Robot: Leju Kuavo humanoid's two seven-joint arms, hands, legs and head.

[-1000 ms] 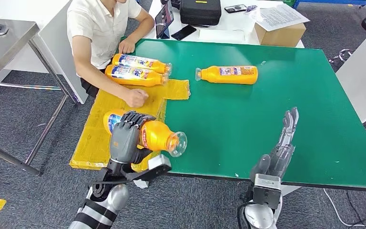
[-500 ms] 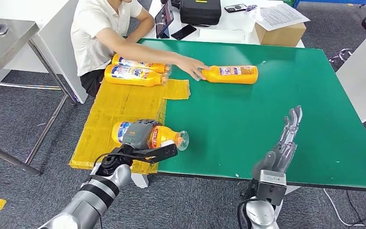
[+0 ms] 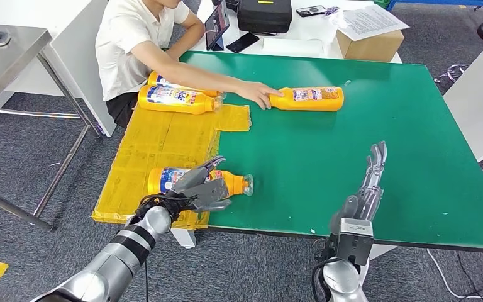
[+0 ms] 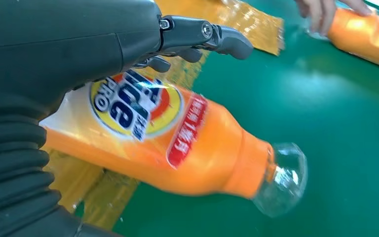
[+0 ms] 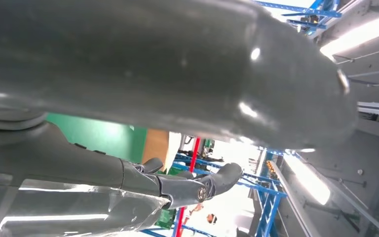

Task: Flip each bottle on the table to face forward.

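Lying label-up by the mat [image 3: 163, 135], the bottle [image 3: 226, 183] looks rigid, slick, prone to rolling; grasp mid-body. Left hand [image 3: 202, 187] fingers spread, right hand [image 3: 368, 189] straight, empty.

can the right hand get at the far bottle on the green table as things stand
Probably not yet. The right hand is open and upright at the near edge, with bare green table between it and the far bottle, so no object blocks it. But a person's hand is touching that bottle's neck end.
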